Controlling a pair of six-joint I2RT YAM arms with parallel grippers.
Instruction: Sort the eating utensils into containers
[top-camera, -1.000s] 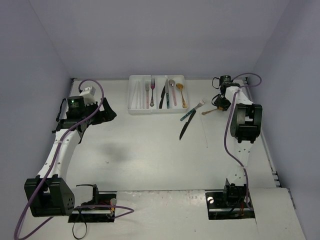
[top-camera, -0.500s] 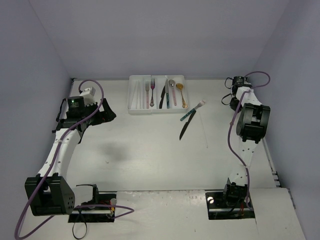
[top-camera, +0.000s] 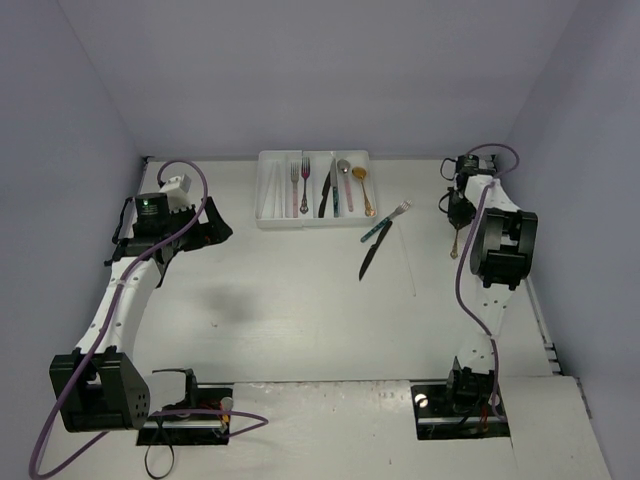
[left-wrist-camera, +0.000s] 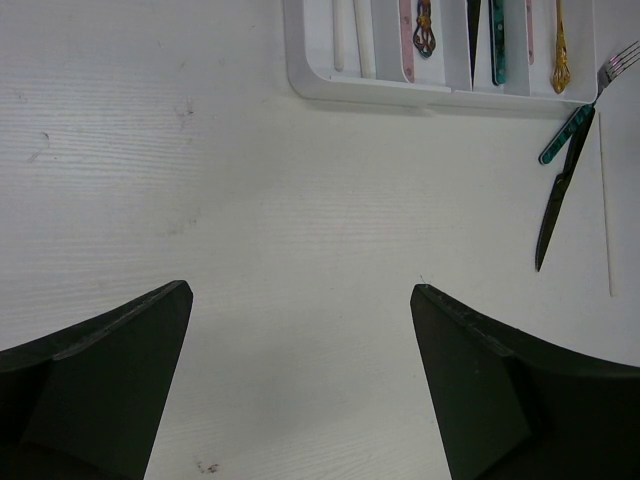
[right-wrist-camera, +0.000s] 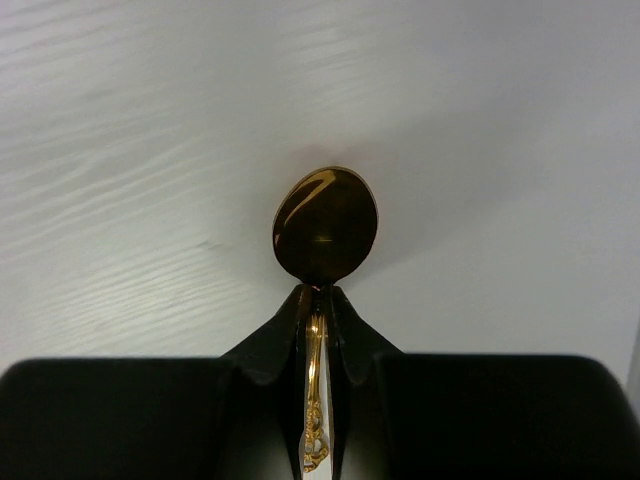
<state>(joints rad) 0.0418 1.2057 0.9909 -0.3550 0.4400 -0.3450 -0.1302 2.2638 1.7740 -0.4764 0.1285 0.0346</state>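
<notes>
The white cutlery tray stands at the back centre and holds several utensils, among them pink-handled forks, a black knife and a gold spoon. A teal-handled fork and a black knife lie crossed on the table to its right; both also show in the left wrist view, the fork and the knife. My right gripper is shut on a second gold spoon, held down at the table at the back right. My left gripper is open and empty at the left.
The tray's near rim is at the top of the left wrist view. A thin pale line runs along the table right of the loose knife. Walls close in the back and both sides.
</notes>
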